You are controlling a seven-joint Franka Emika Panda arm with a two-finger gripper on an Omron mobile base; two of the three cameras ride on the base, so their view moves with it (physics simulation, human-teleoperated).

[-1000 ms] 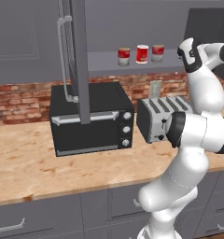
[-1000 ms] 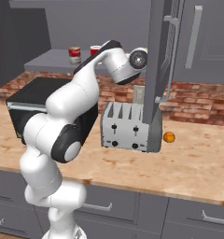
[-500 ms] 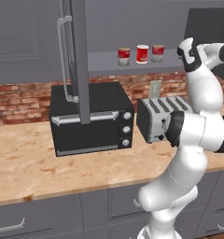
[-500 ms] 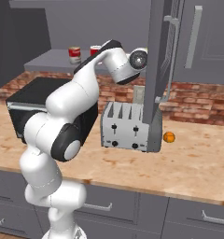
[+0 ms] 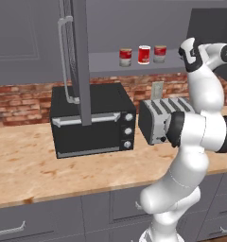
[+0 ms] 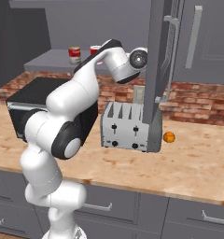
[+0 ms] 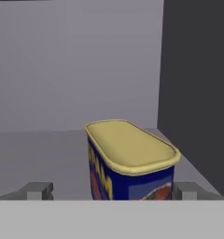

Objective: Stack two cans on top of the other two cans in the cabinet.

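A squat dark-blue can with a yellow lid (image 7: 130,161) stands on the cabinet's grey shelf (image 7: 39,154), close to the dark side wall. My gripper (image 7: 113,191) is open, with one fingertip (image 7: 39,190) on each side of the can and a gap on the left side only. In the left base view three red-and-white cans (image 5: 126,57) (image 5: 144,54) (image 5: 160,53) stand in a row on the shelf (image 5: 106,64), each on its own, just left of my raised hand. Two of the red cans (image 6: 74,54) (image 6: 95,50) also show in the right base view.
The cabinet door (image 5: 80,61) hangs open with its long bar handle (image 5: 65,61), over a black toaster oven (image 5: 91,120). A silver toaster (image 5: 158,120) stands under my arm. A small orange (image 6: 168,137) lies on the counter (image 6: 198,163) by the toaster.
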